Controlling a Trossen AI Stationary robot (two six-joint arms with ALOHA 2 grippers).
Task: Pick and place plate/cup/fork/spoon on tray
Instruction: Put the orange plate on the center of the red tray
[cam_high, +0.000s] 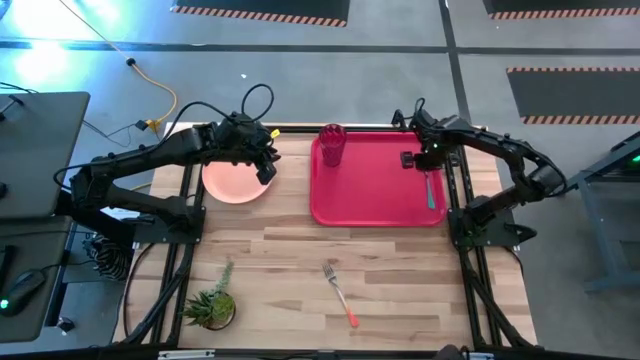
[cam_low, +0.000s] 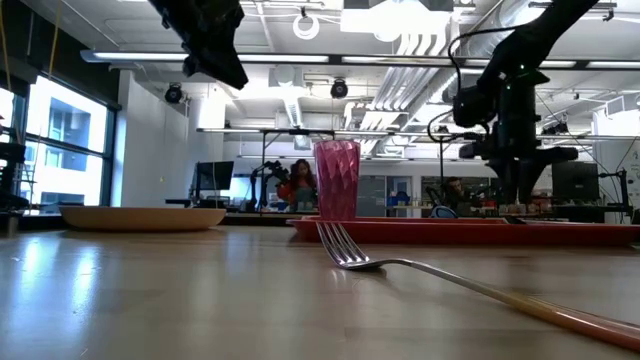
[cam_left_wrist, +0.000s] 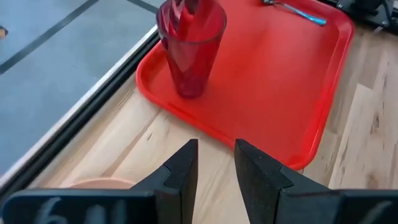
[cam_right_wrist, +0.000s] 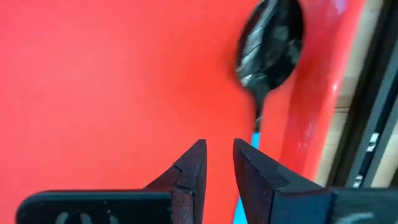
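Note:
The red tray (cam_high: 375, 195) lies at the table's far right. The dark red cup (cam_high: 332, 145) stands upright in its far left corner, and the teal-handled spoon (cam_high: 431, 188) lies along its right rim. The peach plate (cam_high: 232, 182) lies flat on the table left of the tray. The orange-handled fork (cam_high: 340, 290) lies on the table near the front edge. My left gripper (cam_left_wrist: 216, 146) hangs above the plate's right edge, a little open and empty. My right gripper (cam_right_wrist: 219, 146) is low over the tray beside the spoon's handle (cam_right_wrist: 255, 138), a little open, with bare tray between its fingers.
A small potted plant (cam_high: 210, 305) stands at the table's near left corner. Bare wood lies between the plate, the tray and the fork. A yellow cable (cam_high: 160, 100) runs on the floor beyond the far edge.

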